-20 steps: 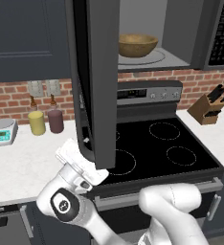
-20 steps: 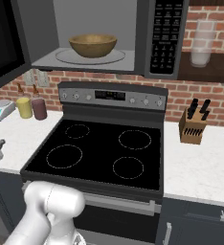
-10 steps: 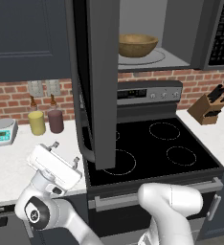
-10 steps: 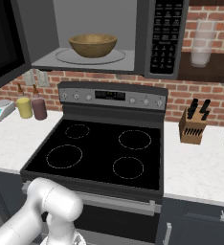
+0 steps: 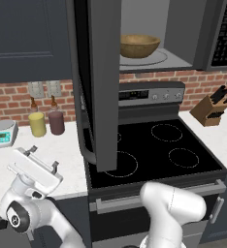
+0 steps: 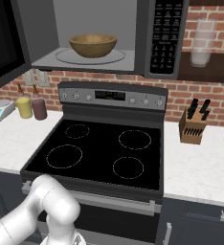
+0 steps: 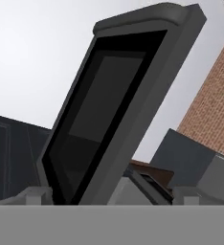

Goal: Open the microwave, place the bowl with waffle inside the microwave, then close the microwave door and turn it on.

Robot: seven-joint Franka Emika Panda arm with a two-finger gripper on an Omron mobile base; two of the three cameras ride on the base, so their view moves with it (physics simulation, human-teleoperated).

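The microwave [image 5: 183,34] hangs above the stove with its cavity exposed. Its door [image 5: 101,82] stands swung out toward me, and the curved bar handle runs down its left edge. The brown wooden bowl [image 5: 138,45] rests on the glass turntable inside, also seen as the bowl [image 6: 92,44] beside the keypad strip [image 6: 166,36]. The waffle is hidden from view. My gripper [image 5: 42,158] is low at the left, over the counter's front edge and left of the door, open and holding nothing. The hand view looks up at the door's black window [image 7: 99,110].
A black-topped stove [image 5: 154,150] lies below the microwave. On the left counter stand a yellow jar [image 5: 37,124], a maroon jar [image 5: 56,122] and a small scale [image 5: 1,133]. A knife block [image 6: 191,125] sits on the right counter, and a glass container [image 6: 201,43] on the shelf.
My hand has swung left and slightly down, away from the door's lower edge. The door and bowl have stayed put.
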